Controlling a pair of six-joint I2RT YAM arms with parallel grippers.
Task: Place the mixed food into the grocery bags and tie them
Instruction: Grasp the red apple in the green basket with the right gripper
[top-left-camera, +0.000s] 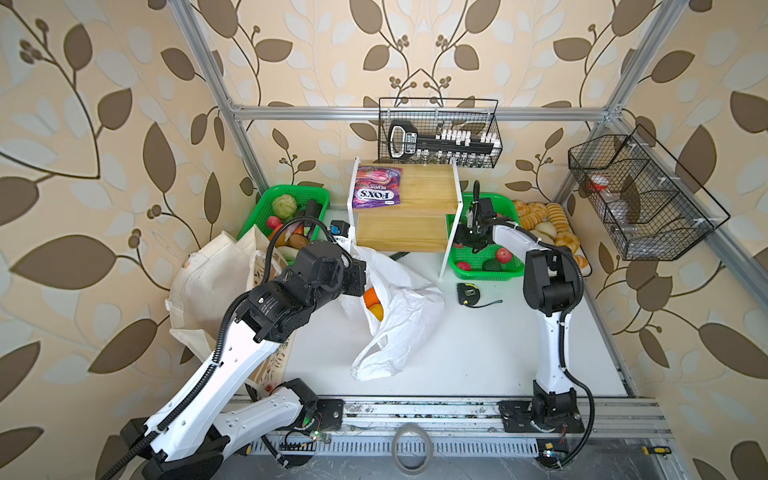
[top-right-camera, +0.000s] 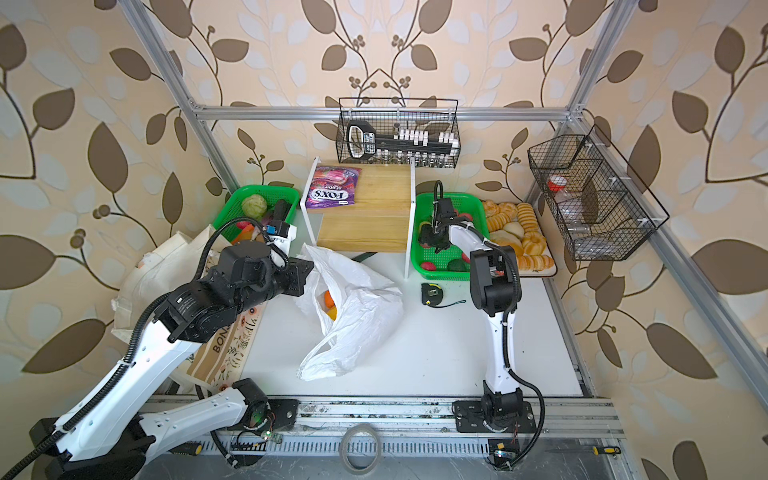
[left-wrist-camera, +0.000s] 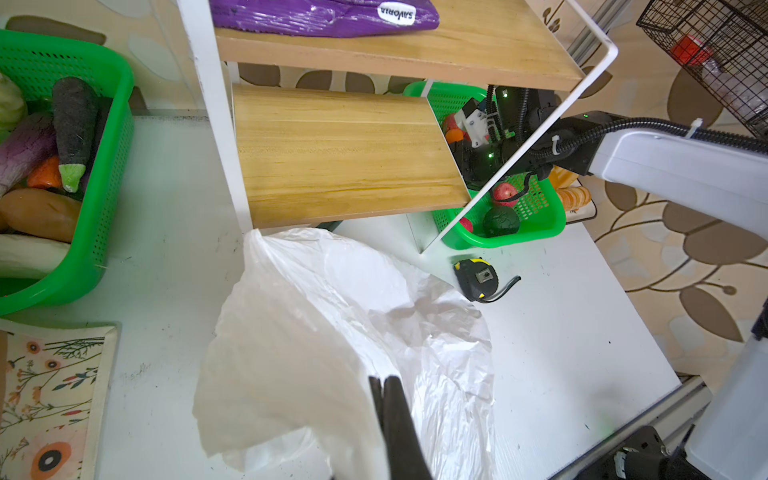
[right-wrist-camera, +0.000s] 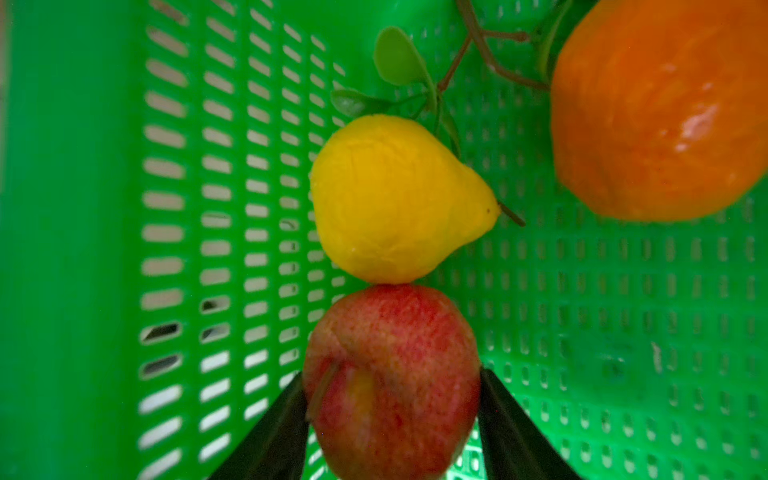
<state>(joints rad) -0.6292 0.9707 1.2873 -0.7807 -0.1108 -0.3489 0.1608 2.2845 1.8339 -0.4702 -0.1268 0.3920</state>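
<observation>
The thin white plastic bag (top-left-camera: 399, 316) (top-right-camera: 357, 316) (left-wrist-camera: 316, 332) lies mid-table, its mouth held up by my left gripper (left-wrist-camera: 384, 379) (top-left-camera: 359, 276), which is shut on its rim. An orange fruit (top-left-camera: 371, 297) shows inside the bag. The cream floral tote (top-left-camera: 208, 282) (left-wrist-camera: 50, 395) slumps at the left under that arm. My right gripper (right-wrist-camera: 391, 372) (top-left-camera: 467, 245) is down in the right green basket (right-wrist-camera: 70, 208), both fingers against the sides of a red apple (right-wrist-camera: 390, 332). A yellow pear (right-wrist-camera: 390, 199) touches the apple. A purple Fox's packet (top-left-camera: 377, 187) lies on the shelf.
A two-step wooden shelf (top-left-camera: 415, 199) stands at the back centre between two green baskets, the left one (top-left-camera: 299, 191) full of toy vegetables. A tape measure (top-left-camera: 468, 294) lies in front of the right basket. A bread tray (top-left-camera: 548, 220) and wire baskets (top-left-camera: 640, 199) sit at the right.
</observation>
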